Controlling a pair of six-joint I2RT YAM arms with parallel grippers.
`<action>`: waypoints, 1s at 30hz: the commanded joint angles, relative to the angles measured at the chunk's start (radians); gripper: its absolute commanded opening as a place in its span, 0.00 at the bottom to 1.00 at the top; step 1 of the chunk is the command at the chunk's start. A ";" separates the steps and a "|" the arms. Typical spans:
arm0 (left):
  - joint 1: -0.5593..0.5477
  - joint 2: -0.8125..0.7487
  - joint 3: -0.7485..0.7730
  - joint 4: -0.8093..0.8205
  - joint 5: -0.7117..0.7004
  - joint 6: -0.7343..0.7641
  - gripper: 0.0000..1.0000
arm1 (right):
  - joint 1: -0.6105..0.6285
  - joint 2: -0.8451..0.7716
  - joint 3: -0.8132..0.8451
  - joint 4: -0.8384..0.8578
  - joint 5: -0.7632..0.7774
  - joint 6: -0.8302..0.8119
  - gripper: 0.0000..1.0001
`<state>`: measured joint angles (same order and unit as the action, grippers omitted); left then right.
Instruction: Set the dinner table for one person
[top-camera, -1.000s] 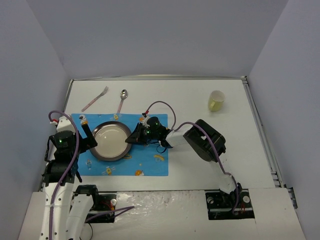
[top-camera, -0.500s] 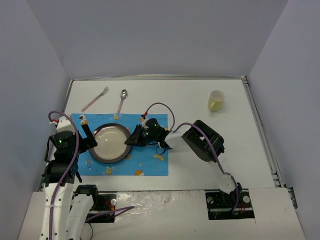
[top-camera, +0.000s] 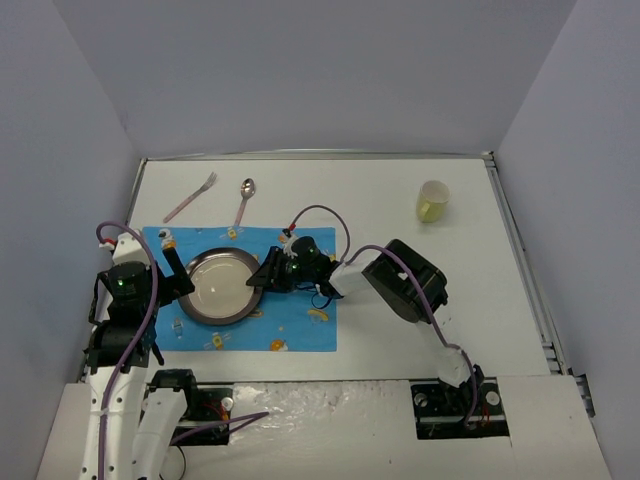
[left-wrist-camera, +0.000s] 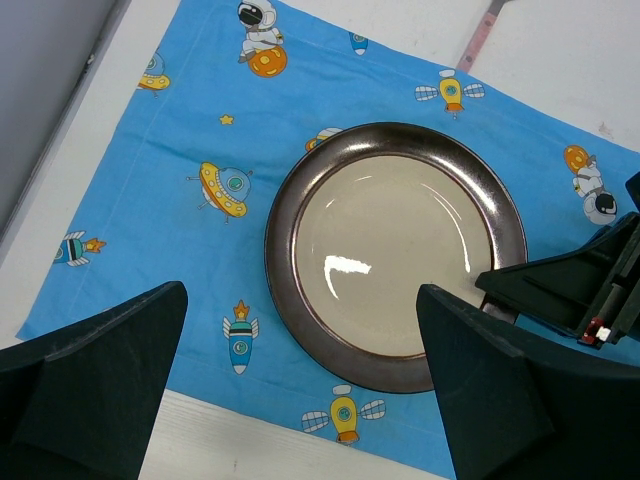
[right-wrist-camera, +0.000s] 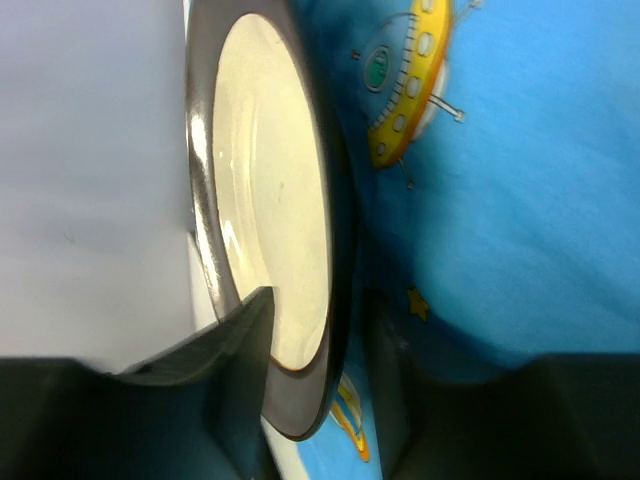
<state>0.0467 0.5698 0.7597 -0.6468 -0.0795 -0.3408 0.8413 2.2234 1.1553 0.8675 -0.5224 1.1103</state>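
The white desk (top-camera: 400, 335) fills the floor of the walled workspace, with both arms bolted at its near edge. On its left half lies a blue cloth mat (top-camera: 300, 335) printed with rockets, saucers and astronauts. A dark-rimmed, cream-centred plate (top-camera: 215, 285) sits on the mat's left part.

The right claw (top-camera: 262, 280) reaches in from the right and is clamped on the plate's right rim. The right wrist view shows one finger over the cream face and the other under the dark edge, against the cloth. Its arm and a looping purple cable lie across the mat's right part, covering some of the print.

The left claw (top-camera: 180, 278) hangs over the plate's left side with its fingers (left-wrist-camera: 100, 370) spread wide apart, holding nothing (the plate shows between them in the left wrist view).

Beyond the mat's far edge, a pink-handled fork (top-camera: 190, 198) lies slanted on the bare desk. A pink-handled spoon (top-camera: 244, 200) lies just to its right, its handle end reaching the mat's far edge. A pale yellow cup (top-camera: 432, 202) stands well apart at the far right.
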 joint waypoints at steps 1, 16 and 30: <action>-0.005 0.002 0.042 0.039 -0.008 0.016 0.97 | 0.000 -0.091 0.042 0.080 -0.006 -0.051 0.47; -0.007 0.161 0.105 0.055 0.034 0.008 0.97 | -0.129 -0.385 0.004 -0.456 0.175 -0.383 0.80; -0.077 0.943 0.655 0.157 0.139 0.034 0.97 | -0.304 -0.818 -0.152 -0.669 0.277 -0.658 0.81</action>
<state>0.0080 1.3686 1.2421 -0.5650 0.0216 -0.3253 0.5505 1.5245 1.0409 0.2201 -0.2667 0.5509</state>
